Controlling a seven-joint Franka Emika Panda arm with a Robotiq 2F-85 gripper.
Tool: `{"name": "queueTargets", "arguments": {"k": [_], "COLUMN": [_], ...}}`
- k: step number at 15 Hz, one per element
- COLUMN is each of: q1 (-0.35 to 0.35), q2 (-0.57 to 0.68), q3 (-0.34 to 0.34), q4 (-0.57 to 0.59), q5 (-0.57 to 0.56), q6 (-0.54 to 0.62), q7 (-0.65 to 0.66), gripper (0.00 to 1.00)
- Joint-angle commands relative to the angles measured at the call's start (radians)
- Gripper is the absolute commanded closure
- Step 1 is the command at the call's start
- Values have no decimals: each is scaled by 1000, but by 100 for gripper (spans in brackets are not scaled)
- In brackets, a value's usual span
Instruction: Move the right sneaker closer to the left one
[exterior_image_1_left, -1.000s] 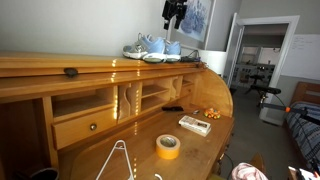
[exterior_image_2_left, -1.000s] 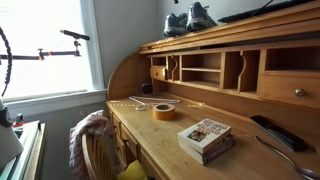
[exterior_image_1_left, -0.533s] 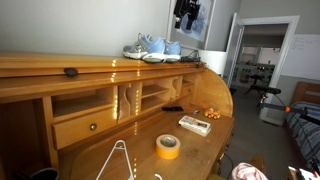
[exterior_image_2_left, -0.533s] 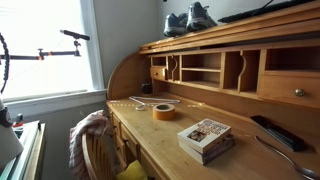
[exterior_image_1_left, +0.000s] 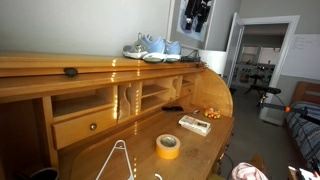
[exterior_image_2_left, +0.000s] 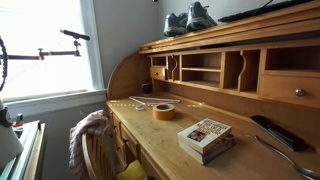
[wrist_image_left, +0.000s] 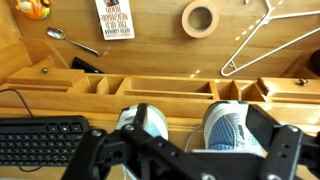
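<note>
Two matching mesh sneakers stand side by side on top of the wooden roll-top desk (exterior_image_1_left: 60, 68). The bluer right sneaker (exterior_image_1_left: 168, 48) (exterior_image_2_left: 201, 15) (wrist_image_left: 232, 128) is next to the paler left one (exterior_image_1_left: 139, 47) (exterior_image_2_left: 175, 22) (wrist_image_left: 143, 124), and they almost touch. My gripper (exterior_image_1_left: 197, 12) hangs in the air above and beside the right sneaker, clear of both shoes. In the wrist view its black fingers (wrist_image_left: 200, 152) are spread wide and hold nothing. The gripper is out of view in an exterior view that shows the window.
On the desk's writing surface lie a yellow tape roll (exterior_image_1_left: 168, 147) (exterior_image_2_left: 162, 111), a book (exterior_image_2_left: 205, 135), a wire hanger (exterior_image_1_left: 120, 160) and a spoon (wrist_image_left: 70, 38). A keyboard (wrist_image_left: 45, 142) lies on the desk top beside the shoes. A wall is behind them.
My gripper has moved sideways through the air, away from above the sneakers. The sneakers have not moved.
</note>
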Motion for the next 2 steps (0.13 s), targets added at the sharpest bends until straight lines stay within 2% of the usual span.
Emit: {"name": "queueTargets", "arguments": {"k": [1,2], "q1": [11,11], "q2": [6,7], "q3": [-10,-10], "q4": [8,8], "q5": [-1,-1], "q6": [-5,-5], "q7": [0,0], "gripper": [0,0]}}
